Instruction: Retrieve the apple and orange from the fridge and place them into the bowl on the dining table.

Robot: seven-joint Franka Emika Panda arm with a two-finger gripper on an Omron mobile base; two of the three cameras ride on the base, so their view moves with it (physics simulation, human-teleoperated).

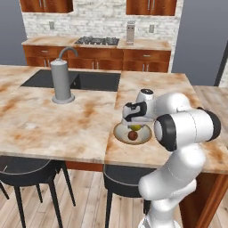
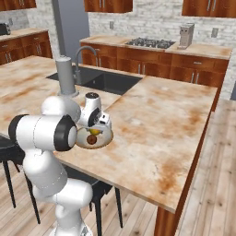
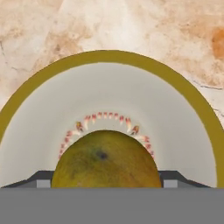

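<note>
Cream bowl [image 1: 119,133] holds one apple — one orange [image 3: 106,160] between hand's [image 1: 133,124] closed fingers.

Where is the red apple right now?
The apple lies in the bowl on the dining table, beside the orange, under the gripper.

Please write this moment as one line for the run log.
gripper: closed on orange, over bowl | orange: held between fingertips | apple: in bowl | bowl: on table

We see a home kitchen: a sink [image 1: 84,81] with faucet [image 1: 62,80], a gas hob [image 1: 97,41], wooden cabinets [image 1: 95,59], and probably bar stools [image 1: 26,171].
</note>
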